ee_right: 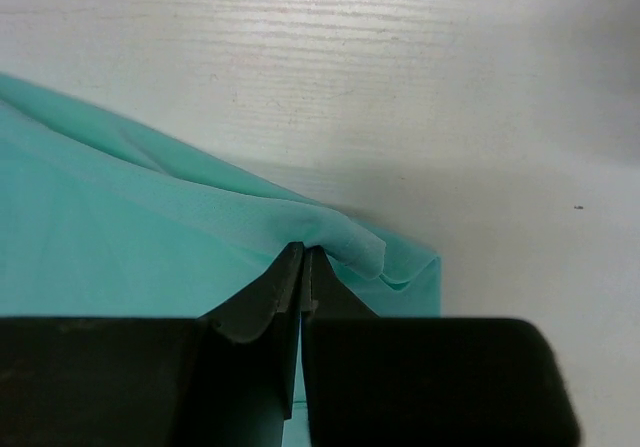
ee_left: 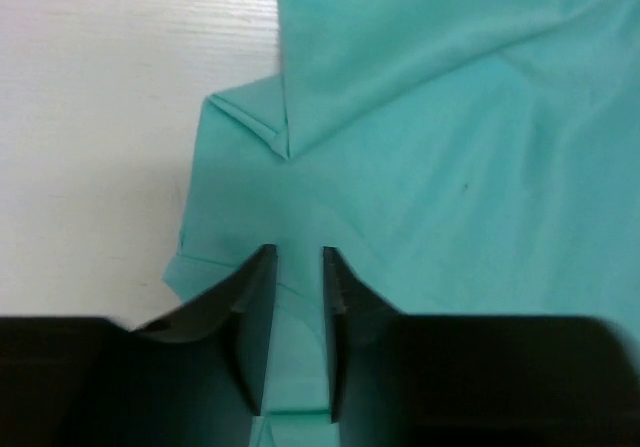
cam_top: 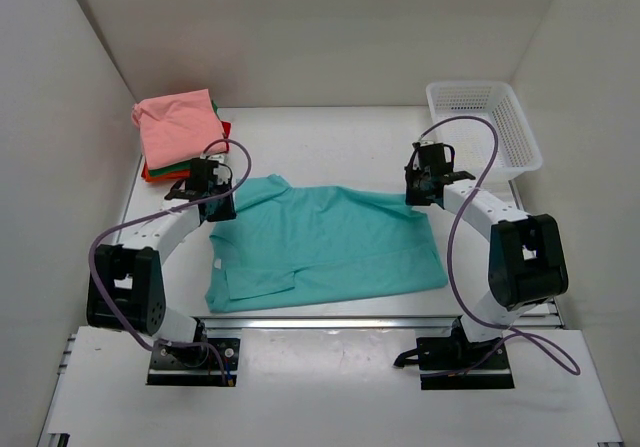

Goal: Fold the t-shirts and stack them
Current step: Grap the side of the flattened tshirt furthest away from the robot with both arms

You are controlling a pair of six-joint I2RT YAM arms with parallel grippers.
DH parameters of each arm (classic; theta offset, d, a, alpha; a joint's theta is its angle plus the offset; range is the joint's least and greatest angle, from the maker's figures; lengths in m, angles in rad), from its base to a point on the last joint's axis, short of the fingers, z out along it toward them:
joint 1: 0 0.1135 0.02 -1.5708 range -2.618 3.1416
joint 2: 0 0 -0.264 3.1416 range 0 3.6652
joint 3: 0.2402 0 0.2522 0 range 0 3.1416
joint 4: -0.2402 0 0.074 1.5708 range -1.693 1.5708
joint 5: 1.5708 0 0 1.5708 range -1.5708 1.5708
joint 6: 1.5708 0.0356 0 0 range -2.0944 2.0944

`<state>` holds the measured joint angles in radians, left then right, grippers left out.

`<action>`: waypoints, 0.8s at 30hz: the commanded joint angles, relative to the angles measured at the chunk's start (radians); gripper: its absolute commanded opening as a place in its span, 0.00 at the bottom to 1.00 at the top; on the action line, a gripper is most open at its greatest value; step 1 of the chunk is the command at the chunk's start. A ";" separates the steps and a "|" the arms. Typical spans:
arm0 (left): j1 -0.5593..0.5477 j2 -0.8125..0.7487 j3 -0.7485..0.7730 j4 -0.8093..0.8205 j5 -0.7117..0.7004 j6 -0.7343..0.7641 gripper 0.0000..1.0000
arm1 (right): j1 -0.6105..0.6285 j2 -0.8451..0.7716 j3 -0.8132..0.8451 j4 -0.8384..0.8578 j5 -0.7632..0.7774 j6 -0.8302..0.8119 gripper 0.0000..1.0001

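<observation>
A teal t-shirt (cam_top: 330,247) lies spread flat in the middle of the table, with a sleeve folded in at its left side. My left gripper (cam_top: 222,207) hovers over the shirt's far left corner, its jaws a little apart. In the left wrist view the teal cloth (ee_left: 450,117) shows through the gap of the left gripper (ee_left: 298,257), and nothing is pinched. My right gripper (cam_top: 415,195) is at the far right corner. In the right wrist view the right gripper (ee_right: 305,252) is shut on a raised fold of the teal hem (ee_right: 350,237).
A stack of folded t-shirts sits at the back left, a salmon-pink one (cam_top: 180,127) on top, green and red edges (cam_top: 150,174) beneath it. A white mesh basket (cam_top: 485,122) stands at the back right. White walls close in the table on three sides.
</observation>
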<state>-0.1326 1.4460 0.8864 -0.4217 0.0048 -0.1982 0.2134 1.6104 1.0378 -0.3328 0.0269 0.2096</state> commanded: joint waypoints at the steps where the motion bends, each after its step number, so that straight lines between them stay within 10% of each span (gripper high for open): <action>1: 0.013 0.003 0.015 0.133 -0.065 -0.041 0.40 | -0.006 -0.023 -0.004 0.072 -0.013 -0.004 0.00; 14: -0.002 0.335 0.235 0.146 -0.025 -0.076 0.42 | 0.000 0.003 -0.013 0.092 -0.019 -0.007 0.00; 20: 0.019 0.404 0.298 0.048 0.041 -0.115 0.27 | 0.004 0.000 -0.008 0.089 -0.015 -0.006 0.00; 22: 0.027 0.442 0.344 -0.006 0.095 -0.104 0.00 | 0.000 -0.001 -0.010 0.089 -0.013 -0.004 0.00; 24: 0.024 0.442 0.370 -0.046 0.104 -0.099 0.00 | -0.002 0.000 -0.009 0.084 -0.013 0.002 0.00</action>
<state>-0.1173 1.8942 1.1992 -0.3889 0.0410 -0.2974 0.2150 1.6146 1.0279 -0.2821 0.0059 0.2096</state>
